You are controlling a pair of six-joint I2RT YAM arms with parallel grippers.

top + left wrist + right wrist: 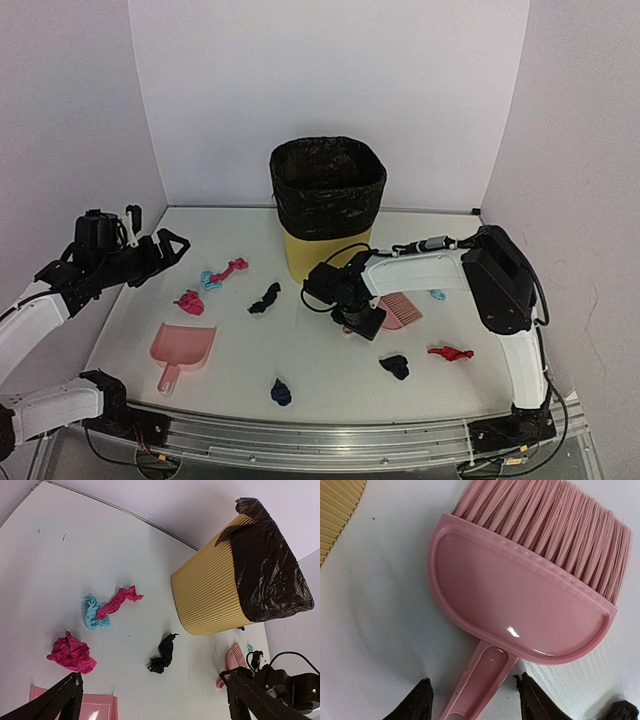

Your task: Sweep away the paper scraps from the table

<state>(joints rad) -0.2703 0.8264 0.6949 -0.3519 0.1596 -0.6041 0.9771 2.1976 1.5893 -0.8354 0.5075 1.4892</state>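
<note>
The right gripper point(476, 692) is spread astride the handle of the pink brush point(520, 605), not closed on it, right of the table's point(320, 375) middle and just in front of the yellow bin point(327, 205). The left gripper point(165, 245) hangs wide open over the left edge. The paper scraps point(265, 297) lie scattered from left to right, some near the front rail point(330, 435). The dustpan point(183, 347) lies at the front left, with bare tabletop beside it.

The left arm point(45, 300) was raised at the left edge of the top view, and the left gripper point(172, 245) was spread wide. The right arm point(500, 285) arched from the lower right toward centre, with the right gripper point(362, 322) pointing down, jaws apart.
</note>
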